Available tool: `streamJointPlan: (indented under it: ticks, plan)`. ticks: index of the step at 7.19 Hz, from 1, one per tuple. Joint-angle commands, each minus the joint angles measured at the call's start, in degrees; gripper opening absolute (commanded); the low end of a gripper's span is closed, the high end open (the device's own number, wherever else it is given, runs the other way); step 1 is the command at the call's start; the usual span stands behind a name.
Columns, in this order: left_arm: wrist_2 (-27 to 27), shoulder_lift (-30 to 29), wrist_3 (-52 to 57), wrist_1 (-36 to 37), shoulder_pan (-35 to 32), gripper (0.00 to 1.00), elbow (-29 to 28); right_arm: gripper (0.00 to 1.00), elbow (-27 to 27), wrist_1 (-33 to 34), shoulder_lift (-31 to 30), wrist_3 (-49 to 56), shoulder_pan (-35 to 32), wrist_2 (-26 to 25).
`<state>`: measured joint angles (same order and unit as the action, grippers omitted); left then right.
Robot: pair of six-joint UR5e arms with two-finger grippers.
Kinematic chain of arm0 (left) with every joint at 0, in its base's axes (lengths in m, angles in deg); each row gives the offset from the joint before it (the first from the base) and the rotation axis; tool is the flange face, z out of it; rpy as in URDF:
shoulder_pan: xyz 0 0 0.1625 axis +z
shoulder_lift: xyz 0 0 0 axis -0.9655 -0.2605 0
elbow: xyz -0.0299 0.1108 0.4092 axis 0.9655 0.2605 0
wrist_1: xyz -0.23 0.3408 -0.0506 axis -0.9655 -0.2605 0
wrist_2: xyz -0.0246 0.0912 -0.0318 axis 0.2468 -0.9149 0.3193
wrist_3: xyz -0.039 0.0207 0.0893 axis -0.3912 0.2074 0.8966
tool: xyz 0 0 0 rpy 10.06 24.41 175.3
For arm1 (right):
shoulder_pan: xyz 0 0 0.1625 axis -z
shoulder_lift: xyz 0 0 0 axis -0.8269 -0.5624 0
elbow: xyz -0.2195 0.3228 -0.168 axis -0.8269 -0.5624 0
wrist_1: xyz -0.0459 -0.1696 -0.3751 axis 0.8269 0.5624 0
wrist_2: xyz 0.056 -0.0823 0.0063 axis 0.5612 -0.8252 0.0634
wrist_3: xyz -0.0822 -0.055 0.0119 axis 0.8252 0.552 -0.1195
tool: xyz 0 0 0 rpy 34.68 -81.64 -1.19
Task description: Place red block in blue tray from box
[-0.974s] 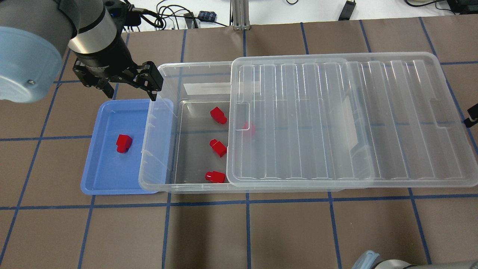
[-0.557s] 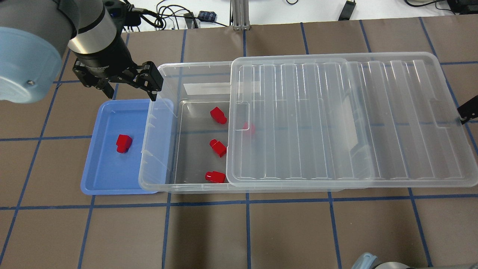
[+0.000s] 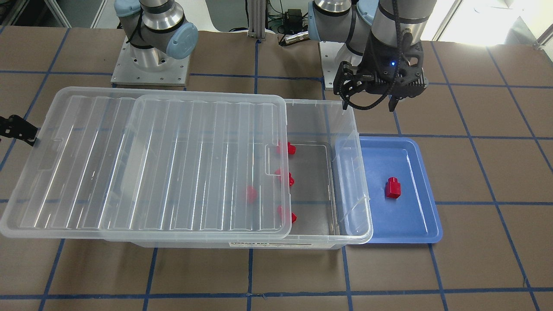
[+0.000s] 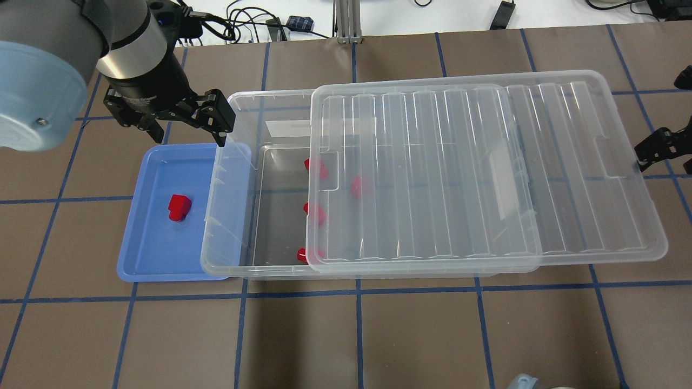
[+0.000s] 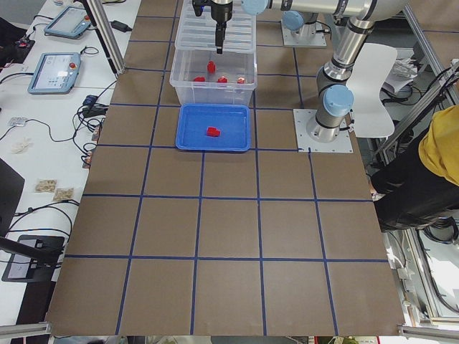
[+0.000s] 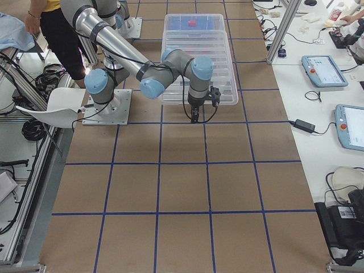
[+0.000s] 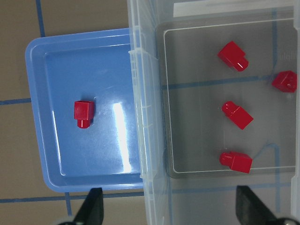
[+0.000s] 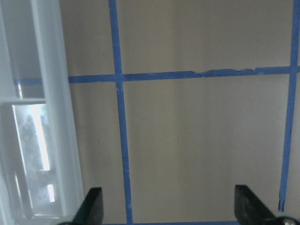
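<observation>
One red block (image 4: 179, 207) lies in the blue tray (image 4: 157, 259), also in the left wrist view (image 7: 84, 113). Several more red blocks (image 7: 238, 115) lie in the clear box (image 4: 227, 216). Its ribbed lid (image 4: 459, 173) lies shifted to the right and partly covers them. My left gripper (image 4: 186, 127) is open and empty above the tray's far edge, by the box's left end. My right gripper (image 4: 662, 148) is open and empty at the lid's right edge; the right wrist view (image 8: 168, 211) shows the lid's rim (image 8: 51, 117) to one side.
The tray's right side sits under the box's left rim (image 3: 352, 185). The lid overhangs the box's right end above the table. A white label strip (image 3: 276, 245) is on the box's far side. Cables lie beyond the table's far edge (image 4: 243, 27).
The lid has slid left over the box and now covers more of the red blocks. My right gripper has come further into view at the right edge. The left arm has not moved.
</observation>
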<state>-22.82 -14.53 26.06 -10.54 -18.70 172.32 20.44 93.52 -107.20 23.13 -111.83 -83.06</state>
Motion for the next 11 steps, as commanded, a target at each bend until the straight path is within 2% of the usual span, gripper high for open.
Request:
streamJointPlan:
  ticks: [1,6,7,8,10,11]
  plan:
    - [0.2,0.0,-0.2,0.0,0.1,1.00,-0.1,1.00,0.0,-0.6,-1.2,-4.7,-3.4,0.0]
    - [0.3,-0.1,-1.0,1.5,0.1,1.00,-0.3,1.00,1.8,-1.2,-3.6,-11.2,-8.4,-0.1]
    - [0.3,-0.2,-1.0,1.5,0.2,1.00,-0.3,1.00,1.4,-0.4,-3.3,-10.2,-8.5,-0.2]
    - [0.3,-0.1,-1.0,1.5,0.2,1.00,-0.2,1.00,0.4,-0.7,-3.7,-9.3,-8.6,-5.1]
    - [0.3,-0.1,-1.0,1.6,0.2,1.00,-0.3,1.00,-0.5,0.4,-2.2,0.3,-7.5,-6.1]
    - [0.3,-0.1,-1.0,1.6,0.2,1.00,-0.3,1.00,-0.2,1.1,-1.3,0.7,-6.3,-6.1]
